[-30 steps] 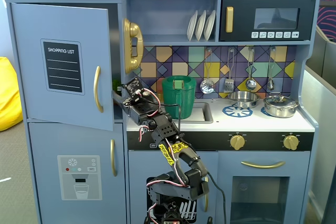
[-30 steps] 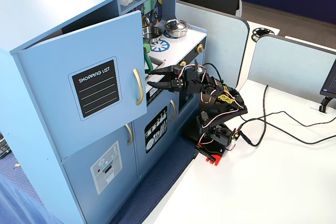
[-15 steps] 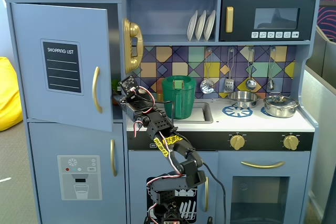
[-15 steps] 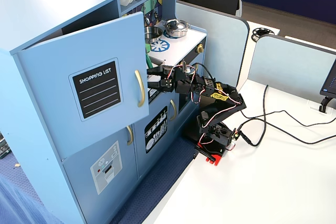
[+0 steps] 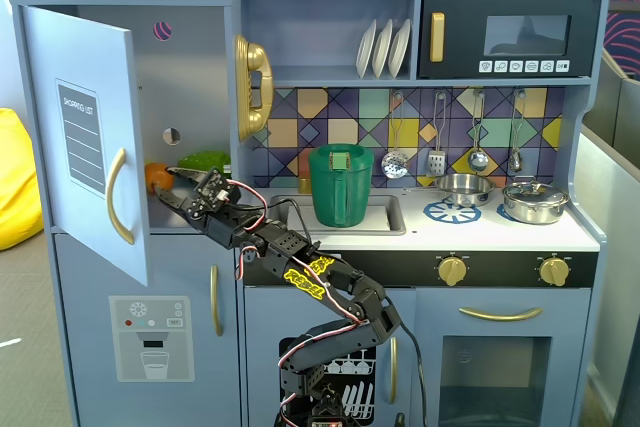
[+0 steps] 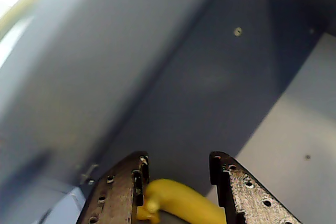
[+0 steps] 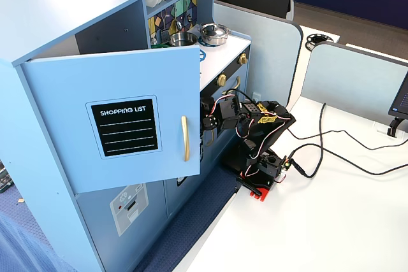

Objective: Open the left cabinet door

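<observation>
The left cabinet door (image 5: 85, 67), blue-grey with a black "SHOPPING LIST" panel (image 7: 124, 127) and a gold bar handle (image 7: 185, 138), stands swung out, well open. My gripper (image 5: 165, 185) reaches into the open compartment, beside an orange thing (image 5: 153, 176) and a green thing (image 5: 205, 159) on the shelf. In the wrist view my gripper (image 6: 178, 158) is open, its fingers apart. A yellow curved thing (image 6: 181, 203), like a toy banana, lies between and beyond them, close to the left finger (image 6: 118, 187). In the fixed view from the side, the door (image 7: 76, 100) hides the gripper.
Below is the door with the grey dispenser panel (image 5: 150, 337). A gold toy phone (image 5: 252, 87) hangs on the cabinet's edge. A green pitcher (image 5: 340, 185) stands in the sink. Pots (image 5: 535, 200) sit on the counter. The arm's base (image 7: 261, 170) and cables (image 7: 331, 151) are on a white table.
</observation>
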{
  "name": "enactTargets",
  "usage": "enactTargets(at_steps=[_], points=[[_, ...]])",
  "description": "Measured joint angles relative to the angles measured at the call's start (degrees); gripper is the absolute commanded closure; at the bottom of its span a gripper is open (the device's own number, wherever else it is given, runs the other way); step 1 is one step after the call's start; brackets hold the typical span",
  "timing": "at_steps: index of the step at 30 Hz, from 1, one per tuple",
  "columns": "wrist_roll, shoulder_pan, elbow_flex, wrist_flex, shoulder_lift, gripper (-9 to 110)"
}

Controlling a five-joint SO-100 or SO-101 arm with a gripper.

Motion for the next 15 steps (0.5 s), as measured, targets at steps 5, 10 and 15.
enactTargets(at_steps=[5,10,15], points=[[6.7,10.5,2.9,5.8,2.1,97],[20.0,30.0,2.9,26.6,5.2,98],[28.9,44.7,6.0,49.3,8.3,97]])
